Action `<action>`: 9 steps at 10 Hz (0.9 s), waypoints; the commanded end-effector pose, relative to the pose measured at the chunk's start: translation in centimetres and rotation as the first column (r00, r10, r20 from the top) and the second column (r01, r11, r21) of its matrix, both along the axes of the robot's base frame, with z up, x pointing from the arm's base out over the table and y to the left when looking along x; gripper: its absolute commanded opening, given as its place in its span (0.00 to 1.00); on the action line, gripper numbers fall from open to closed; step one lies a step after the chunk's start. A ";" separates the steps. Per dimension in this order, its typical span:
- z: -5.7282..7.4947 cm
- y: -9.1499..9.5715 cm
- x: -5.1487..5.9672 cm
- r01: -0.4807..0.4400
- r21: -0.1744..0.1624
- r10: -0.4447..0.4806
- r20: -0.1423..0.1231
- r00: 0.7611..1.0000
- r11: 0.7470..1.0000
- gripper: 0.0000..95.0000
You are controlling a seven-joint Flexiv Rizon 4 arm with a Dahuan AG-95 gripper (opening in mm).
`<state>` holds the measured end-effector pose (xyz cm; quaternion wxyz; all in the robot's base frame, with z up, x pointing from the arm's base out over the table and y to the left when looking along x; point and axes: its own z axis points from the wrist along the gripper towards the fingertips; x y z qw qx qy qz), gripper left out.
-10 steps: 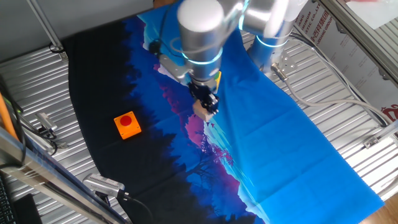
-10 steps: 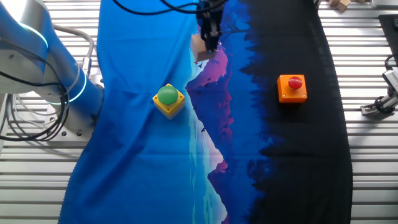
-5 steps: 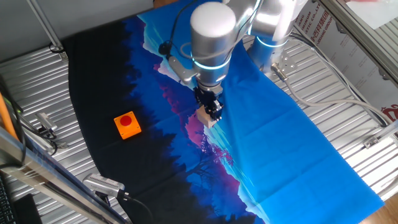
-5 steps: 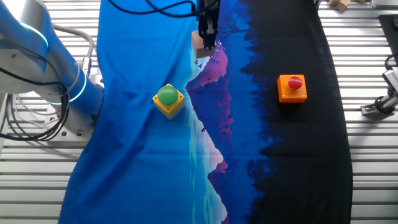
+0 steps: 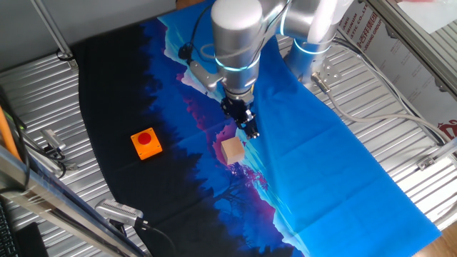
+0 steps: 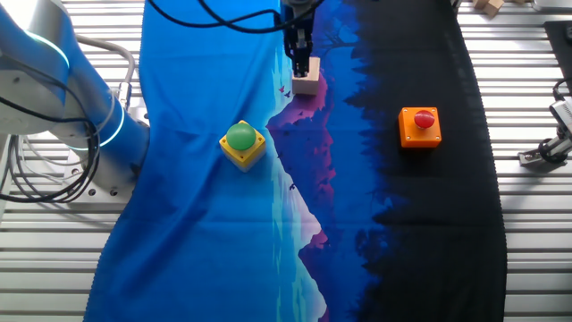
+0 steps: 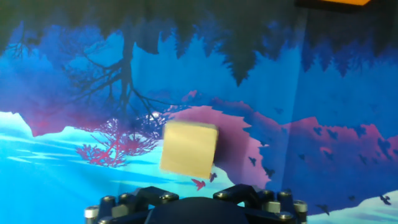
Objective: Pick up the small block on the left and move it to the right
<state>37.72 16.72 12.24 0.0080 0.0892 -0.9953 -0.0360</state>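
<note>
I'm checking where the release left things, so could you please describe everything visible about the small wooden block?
The small block is a plain light tan cube, apparently wood, unmarked. It sits flat on the printed cloth, on the pink part of its pattern, with nothing gripping it. The gripper hangs beside and above it, apart in the hand view. The orange and yellow button blocks are well away from it.

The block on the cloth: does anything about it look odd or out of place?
Nothing stands out. The block rests flat on the cloth, apart from the tool just above it. It looks undamaged, and the cloth shows only fold creases.
</note>
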 end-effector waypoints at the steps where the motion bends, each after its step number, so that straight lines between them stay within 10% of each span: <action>1: 0.1 0.0 -0.2 -0.006 0.002 0.006 0.005 1.000 1.000 1.00; 6: 0.1 0.0 -0.2 -0.089 0.006 0.089 0.002 0.996 0.996 1.00; 7: 0.1 0.0 -0.2 -0.103 0.006 0.103 0.004 0.995 0.995 0.80; 8: 0.1 0.0 -0.2 -0.109 0.006 0.109 0.008 0.994 0.994 0.20; 9: 0.1 0.0 -0.2 -0.114 0.008 0.113 0.007 0.994 0.994 0.00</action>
